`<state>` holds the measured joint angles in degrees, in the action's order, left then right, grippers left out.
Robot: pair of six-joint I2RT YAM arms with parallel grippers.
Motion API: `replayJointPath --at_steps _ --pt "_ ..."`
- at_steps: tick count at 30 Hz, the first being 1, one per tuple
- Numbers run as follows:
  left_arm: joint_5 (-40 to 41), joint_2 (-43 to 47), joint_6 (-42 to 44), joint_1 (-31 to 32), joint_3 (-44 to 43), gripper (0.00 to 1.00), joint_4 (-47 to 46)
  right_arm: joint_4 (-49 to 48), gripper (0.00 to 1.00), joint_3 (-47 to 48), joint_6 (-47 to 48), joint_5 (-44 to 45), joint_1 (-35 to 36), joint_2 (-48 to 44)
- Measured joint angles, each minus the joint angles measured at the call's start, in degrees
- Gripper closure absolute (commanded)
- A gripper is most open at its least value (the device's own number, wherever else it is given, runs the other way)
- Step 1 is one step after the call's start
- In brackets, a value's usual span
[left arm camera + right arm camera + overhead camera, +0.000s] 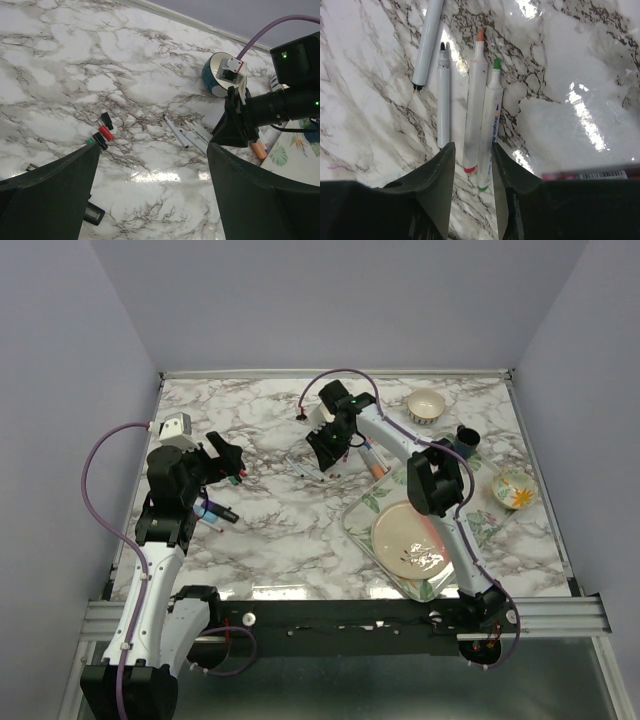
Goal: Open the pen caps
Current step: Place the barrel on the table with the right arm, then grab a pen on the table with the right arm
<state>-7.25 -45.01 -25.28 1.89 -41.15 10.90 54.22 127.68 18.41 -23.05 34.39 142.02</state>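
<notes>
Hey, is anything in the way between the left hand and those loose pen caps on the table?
Nothing visible is. Only bare marble table lies between the open left hand and the pen caps.

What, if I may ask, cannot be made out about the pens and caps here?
Top view: the pens beside the right gripper are too small to tell capped from bare.
Left wrist: a green piece is half hidden behind a finger of the left gripper.
Right wrist: the upper pen is cut by the top edge; whether the fingers pinch the two pens between them is unclear.
</notes>
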Motion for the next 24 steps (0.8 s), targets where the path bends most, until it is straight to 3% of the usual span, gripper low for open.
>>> replayJointPath --at_steps 12,24 --pt "0.0 0.04 0.04 0.0 0.0 0.03 0.02 0.63 0.53 -8.72 1.2 -0.85 0.0 -12.94" --pt "-0.02 0.46 0.26 -0.02 0.0 0.03 0.02 -1.42 0.51 -26.21 4.33 2.4 -2.1 -22.77"
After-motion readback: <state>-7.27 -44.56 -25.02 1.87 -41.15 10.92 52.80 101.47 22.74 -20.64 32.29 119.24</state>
